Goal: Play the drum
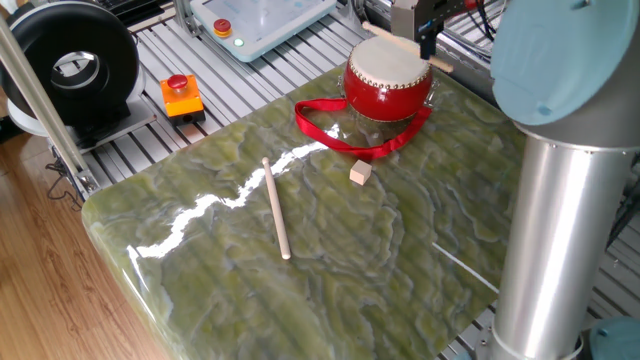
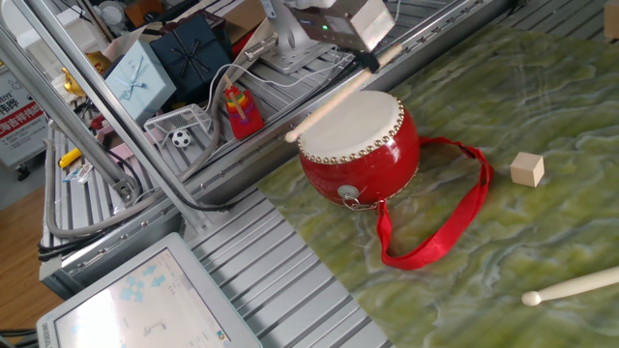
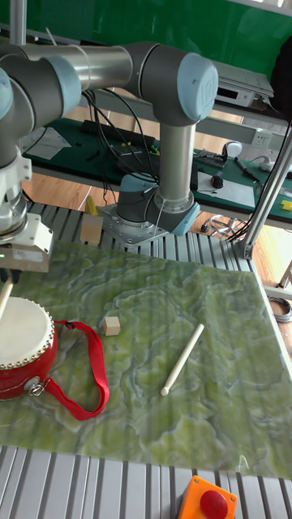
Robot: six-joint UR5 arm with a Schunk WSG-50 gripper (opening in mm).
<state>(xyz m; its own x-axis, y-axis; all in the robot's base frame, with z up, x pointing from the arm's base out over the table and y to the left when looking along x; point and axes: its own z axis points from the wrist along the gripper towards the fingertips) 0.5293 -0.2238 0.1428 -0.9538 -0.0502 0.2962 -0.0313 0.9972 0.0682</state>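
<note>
At the far corner of the green marbled table (image 1: 330,250), the drum (image 1: 389,80) stands upright on its red body, cream skin facing up. Its red ribbon strap (image 1: 350,130) trails in a loop across the tabletop towards the middle. Above the drum, the gripper (image 2: 360,34) is clenched on a wooden drumstick (image 2: 334,99). The stick slants down from the gripper and crosses over the skin, its free tip reaching past the drum's rim on the side away from the gripper. Whether the stick touches the skin cannot be told from these views. A second drumstick (image 1: 276,208) lies flat near the middle of the table, well apart from the drum. A small wooden cube (image 1: 360,173) rests between this stick and the drum, just beside the strap's loop. Off the table, on the ribbed metal frame, sits an orange box with a red button (image 1: 181,94). The arm's grey column (image 1: 555,240) rises at the table's near edge in one fixed view.
</note>
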